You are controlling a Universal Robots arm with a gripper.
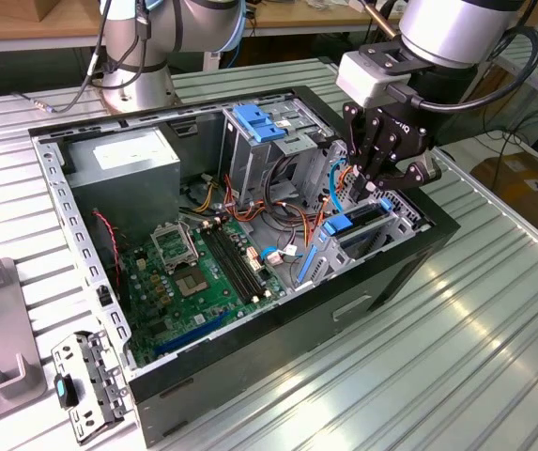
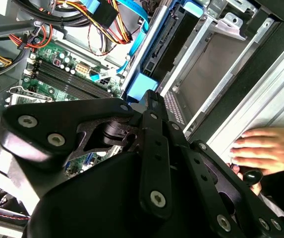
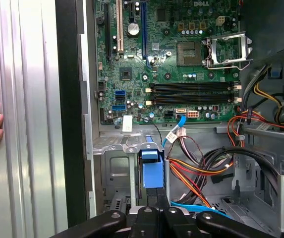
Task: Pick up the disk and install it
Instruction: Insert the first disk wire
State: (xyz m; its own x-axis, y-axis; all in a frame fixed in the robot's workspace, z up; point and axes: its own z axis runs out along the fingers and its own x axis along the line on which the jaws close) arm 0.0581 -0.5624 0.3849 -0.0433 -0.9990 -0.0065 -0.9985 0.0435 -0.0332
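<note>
Gripper [image 1: 367, 195]: jaws drawn together, tips at the blue end of the disk [image 1: 355, 225]. Disk: seated on edge in the metal drive bay [image 1: 406, 219] of the open computer case [image 1: 344, 324], beside the motherboard [image 1: 184, 282].

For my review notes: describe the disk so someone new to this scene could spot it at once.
Find the open computer case. In its corner at the exterior view's right, under the robot's hand, the disk sits in a metal bay. Its dark body in a bright blue carrier separates it from the blue latch on the taller cage.
</note>
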